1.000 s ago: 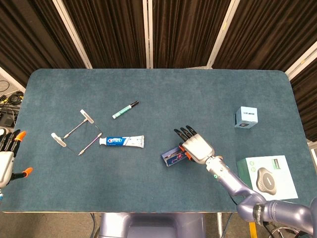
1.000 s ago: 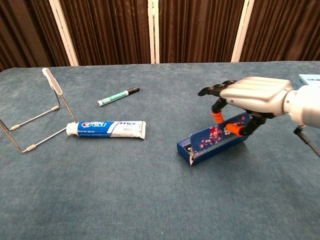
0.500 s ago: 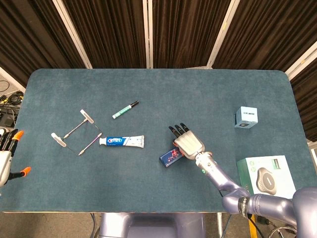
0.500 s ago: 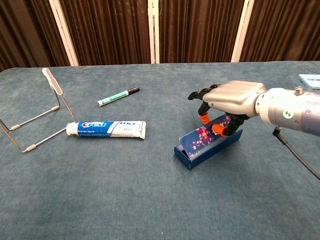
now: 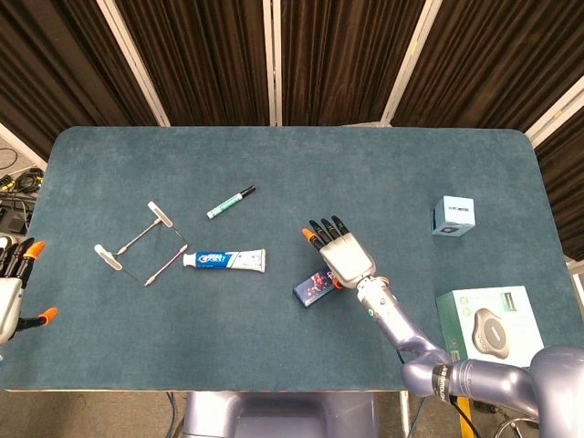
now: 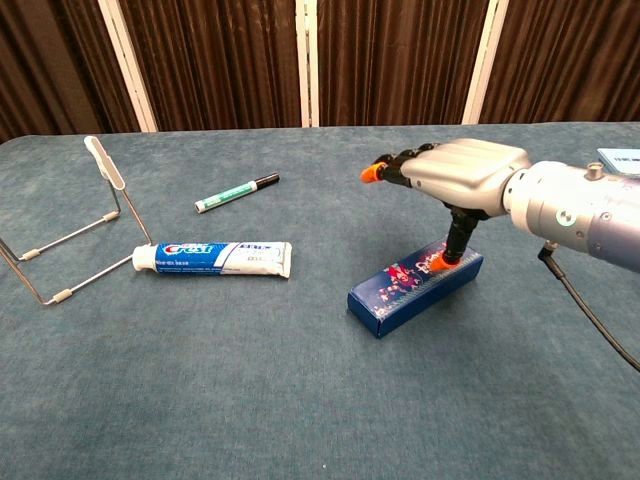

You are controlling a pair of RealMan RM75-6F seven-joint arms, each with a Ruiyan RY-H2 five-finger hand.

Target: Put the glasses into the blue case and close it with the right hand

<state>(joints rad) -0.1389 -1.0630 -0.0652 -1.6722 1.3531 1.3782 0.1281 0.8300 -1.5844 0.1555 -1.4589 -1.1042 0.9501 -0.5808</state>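
The blue case [image 6: 415,288] with a flower print lies flat with its lid down, just right of the table's middle; the head view shows the blue case [image 5: 313,286] too. No glasses show in either view. My right hand [image 6: 455,175] hovers over the case's right end with its fingers stretched out to the left, and its orange thumb tip [image 6: 438,262] touches the lid. In the head view the right hand [image 5: 339,255] covers part of the case. At the table's left edge my left hand [image 5: 11,290] holds nothing, fingers apart.
A toothpaste tube [image 6: 213,257], a green marker [image 6: 236,193] and a bent wire frame with white tips [image 6: 70,240] lie left of the case. A small blue box [image 5: 453,217] and a white box with a grey device [image 5: 491,327] sit on the right.
The case's lid has gone from tilted open to flat and shut. My right hand has shifted left, its fingers lifted off the case and straightened; only the thumb stays on the lid.
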